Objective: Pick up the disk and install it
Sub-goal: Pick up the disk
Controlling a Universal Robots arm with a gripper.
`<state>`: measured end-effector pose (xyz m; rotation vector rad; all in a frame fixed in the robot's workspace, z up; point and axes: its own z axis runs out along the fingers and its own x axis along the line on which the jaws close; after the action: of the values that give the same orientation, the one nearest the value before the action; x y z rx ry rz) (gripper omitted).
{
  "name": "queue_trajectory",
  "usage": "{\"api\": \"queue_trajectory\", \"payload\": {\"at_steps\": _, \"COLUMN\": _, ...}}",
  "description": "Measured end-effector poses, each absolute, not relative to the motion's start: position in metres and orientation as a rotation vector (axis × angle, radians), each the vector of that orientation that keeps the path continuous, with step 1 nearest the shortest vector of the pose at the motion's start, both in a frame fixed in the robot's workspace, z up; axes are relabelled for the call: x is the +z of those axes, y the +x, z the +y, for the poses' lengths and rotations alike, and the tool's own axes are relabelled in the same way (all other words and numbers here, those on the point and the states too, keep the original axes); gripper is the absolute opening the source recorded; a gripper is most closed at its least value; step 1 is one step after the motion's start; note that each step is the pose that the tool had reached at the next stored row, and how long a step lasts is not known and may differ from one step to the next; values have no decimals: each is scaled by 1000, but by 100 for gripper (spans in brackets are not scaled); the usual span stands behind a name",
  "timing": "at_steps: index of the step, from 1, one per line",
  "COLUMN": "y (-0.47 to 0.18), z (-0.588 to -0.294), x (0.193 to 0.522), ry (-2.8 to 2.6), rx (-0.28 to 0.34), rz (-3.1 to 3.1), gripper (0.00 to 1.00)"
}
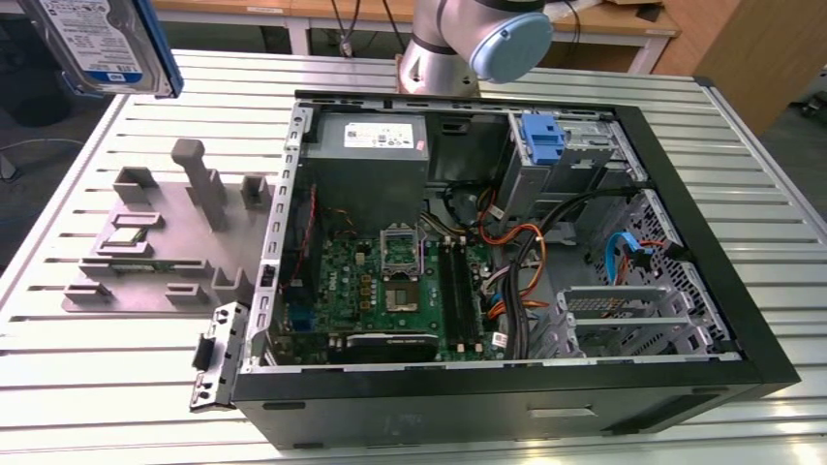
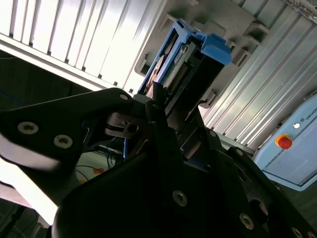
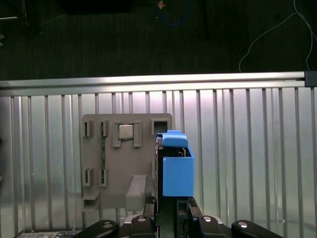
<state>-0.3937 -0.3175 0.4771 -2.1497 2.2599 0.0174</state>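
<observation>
High at the exterior view's left, the disk is hanging clear of the slatted table, label facing the camera and blue carrier framing its edge. In the first wrist view the gripper is clamping it from both sides, the drive standing edge-on between the fingers (the second wrist view is showing the same pinch from close in). Below it, the grey fixture plate is lying flat on the table with a small chip and a green circuit-board strip in its slots.

Further right, the open computer case is resting on its side with the motherboard exposed. An upright blue bracket is standing at its far end and a metal drive cage is sitting at the near right corner.

By my reading the pick-up is finished and the carry is in hand, with the drive well apart from the case. Installing is going to call for squaring the carrier to its bay and keeping clear of the loose cables.
</observation>
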Motion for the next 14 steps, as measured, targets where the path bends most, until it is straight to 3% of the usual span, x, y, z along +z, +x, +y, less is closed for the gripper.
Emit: {"api": "queue_trajectory", "payload": {"at_steps": 14, "y": -382, "z": -318, "x": 485, "ry": -2149, "rx": 18, "rz": 2260, "gripper": 35}}
